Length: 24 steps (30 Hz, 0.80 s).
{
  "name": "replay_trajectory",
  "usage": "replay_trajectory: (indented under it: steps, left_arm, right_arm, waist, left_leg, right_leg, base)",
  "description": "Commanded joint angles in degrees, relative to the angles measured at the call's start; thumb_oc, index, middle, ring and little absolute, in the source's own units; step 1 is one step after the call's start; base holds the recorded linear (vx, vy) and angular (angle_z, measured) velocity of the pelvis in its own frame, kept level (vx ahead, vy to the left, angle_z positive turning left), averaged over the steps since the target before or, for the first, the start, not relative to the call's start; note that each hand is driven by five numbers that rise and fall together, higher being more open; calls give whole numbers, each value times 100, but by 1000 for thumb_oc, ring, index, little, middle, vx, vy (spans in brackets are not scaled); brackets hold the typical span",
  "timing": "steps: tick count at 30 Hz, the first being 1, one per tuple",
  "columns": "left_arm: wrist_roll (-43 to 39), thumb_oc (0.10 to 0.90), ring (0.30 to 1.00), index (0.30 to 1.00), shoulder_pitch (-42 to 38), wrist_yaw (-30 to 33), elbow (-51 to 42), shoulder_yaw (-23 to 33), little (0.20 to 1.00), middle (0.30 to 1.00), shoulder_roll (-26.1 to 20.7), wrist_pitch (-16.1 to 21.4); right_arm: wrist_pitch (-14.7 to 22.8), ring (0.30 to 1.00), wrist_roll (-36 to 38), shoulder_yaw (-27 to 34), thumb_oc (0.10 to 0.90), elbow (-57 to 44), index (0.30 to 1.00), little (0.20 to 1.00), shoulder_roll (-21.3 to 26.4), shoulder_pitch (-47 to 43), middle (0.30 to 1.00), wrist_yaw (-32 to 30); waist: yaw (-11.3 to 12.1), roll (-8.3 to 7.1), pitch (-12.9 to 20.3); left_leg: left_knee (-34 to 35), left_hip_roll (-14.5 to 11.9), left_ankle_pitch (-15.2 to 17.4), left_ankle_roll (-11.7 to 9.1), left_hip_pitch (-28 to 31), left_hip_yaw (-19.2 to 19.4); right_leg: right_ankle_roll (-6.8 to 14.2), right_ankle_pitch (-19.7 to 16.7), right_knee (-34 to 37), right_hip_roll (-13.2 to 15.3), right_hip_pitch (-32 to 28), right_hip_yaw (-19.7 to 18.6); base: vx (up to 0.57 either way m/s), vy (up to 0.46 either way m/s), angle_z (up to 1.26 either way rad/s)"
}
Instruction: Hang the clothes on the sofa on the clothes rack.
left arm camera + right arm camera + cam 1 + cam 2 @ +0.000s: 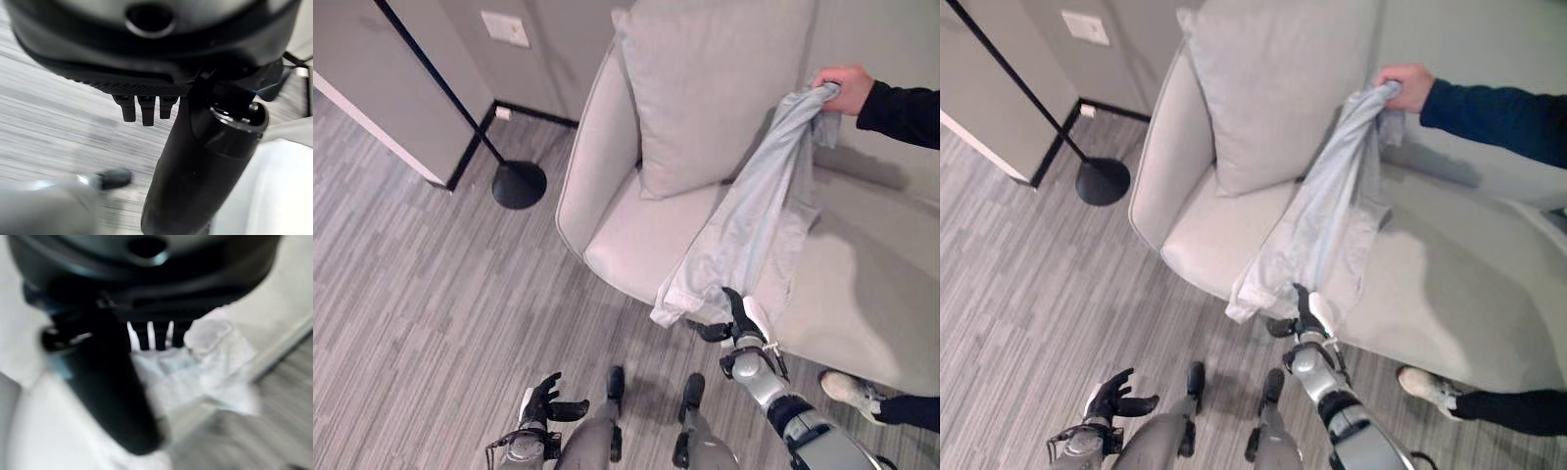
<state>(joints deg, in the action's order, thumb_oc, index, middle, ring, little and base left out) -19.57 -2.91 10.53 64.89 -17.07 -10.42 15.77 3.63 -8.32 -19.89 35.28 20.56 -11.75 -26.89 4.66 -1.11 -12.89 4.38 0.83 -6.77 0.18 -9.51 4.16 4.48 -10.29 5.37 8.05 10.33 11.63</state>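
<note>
light grey garment [759, 211] draped down sofa [862, 284] front, top held by person's hand [847, 86]; right hand [741, 325] at its lower hem — fingers straight, nothing gripped; left hand [548, 399] low, relaxed.

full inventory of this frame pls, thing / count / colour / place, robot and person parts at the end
garment: 1, pale grey-blue, draped from the sofa back down over the seat's front edge
sofa: 1, light grey, upper right
cushion: 1, light grey, leaning against the sofa back
clothes rack: 1, black, round base on the floor left of the sofa
wall plate: 1, white, on the wall, upper left
floor: grey wood-look planks
person's hand: 1, dark sleeve, gripping the garment's top end
person's shoe: 1, white, beside the sofa front
right hand: dark, open, at the garment's lower edge
left hand: dark, open, low over the floor
</note>
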Motion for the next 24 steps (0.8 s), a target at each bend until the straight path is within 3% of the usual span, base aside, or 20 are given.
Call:
replay_trajectory:
  steps: [1, 5, 10, 24]
  left_arm:
    - [398, 800, 900, 900, 70, 20, 679, 24, 900, 900, 215, -48]
    - [675, 800, 900, 900, 137, -69, 868, 294, 900, 900, 236, -133]
    - [679, 800, 900, 900, 169, -125, 961, 395, 900, 900, 276, -226]
    - [804, 800, 900, 900, 258, -229, 944, 281, 900, 900, 381, -292]
  right_arm:
    - [252, 900, -460, 515, 800, -262, 900, 900, 555, 96, 900, -233]
    - [322, 900, -989, 869, 800, -1338, 900, 900, 750, 1100, 900, 46]
    - [393, 900, -749, 1148, 800, -2102, 900, 900, 540, 1619, 900, 165]
    - [383, 900, -827, 817, 800, -2199, 900, 900, 438, 1667, 900, 337]
  waist:
    - [-97, 28, 565]
    - [-276, -42, 777]
    - [-427, -17, 1006]
    - [-440, 100, 1223]
  left_leg:
    - [62, -487, 360, -343, -53, -170]
    - [62, -589, 509, -355, 456, -29]
    - [62, -667, 593, -372, 885, 115]
    - [62, -728, 666, -414, 1268, 104]
  right_leg:
    - [433, 634, -37, 240, -422, -71]
    - [403, 747, -37, 163, -785, -210]
    - [363, 848, -59, 78, -1077, -360]
    - [277, 1028, -69, -9, -1495, -342]
  base:
    - [119, -60, -26]
    - [70, -51, -19]
    - [53, -44, -33]
    - [27, -16, -2]
